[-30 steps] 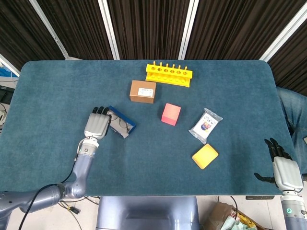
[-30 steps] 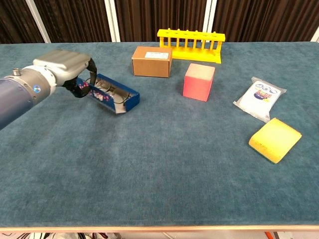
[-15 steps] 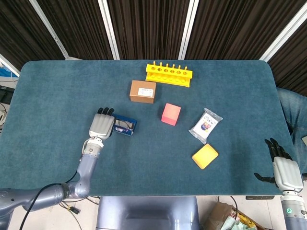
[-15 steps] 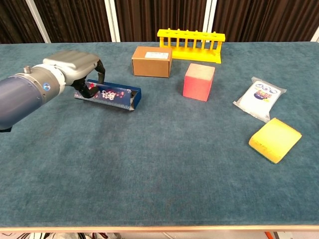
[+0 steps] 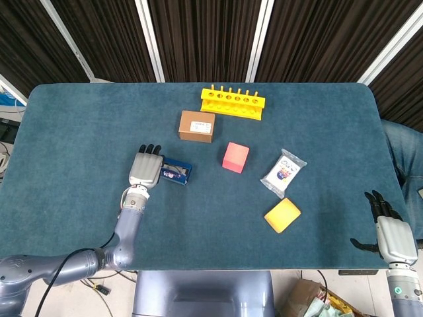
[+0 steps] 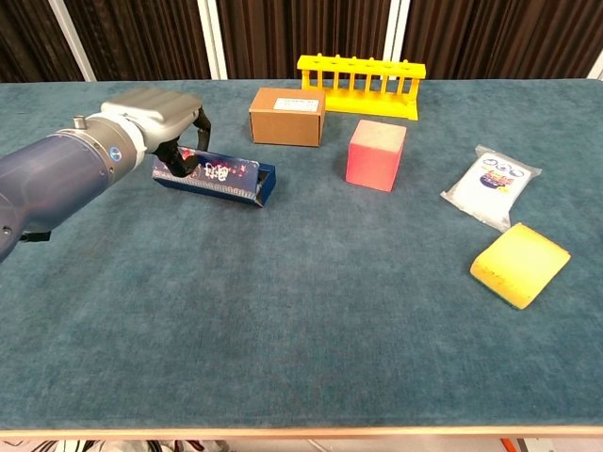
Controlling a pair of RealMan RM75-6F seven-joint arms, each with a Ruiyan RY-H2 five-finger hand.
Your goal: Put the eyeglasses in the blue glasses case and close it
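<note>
1. The dark teal cloth-covered table (image 5: pixel 79 132) bears everything.
2. The left hand (image 6: pixel 155 113), grey metal with black fingers, curls over the near end of the blue rectangular glasses case (image 6: pixel 226 179) and holds it.
3. The right hand (image 5: pixel 394 238) hangs over the table's corner, fingers spread, holding nothing.
4. The case lies left of the pink foam cube (image 5: pixel 235 157); eyeglasses cannot be made out.
</note>
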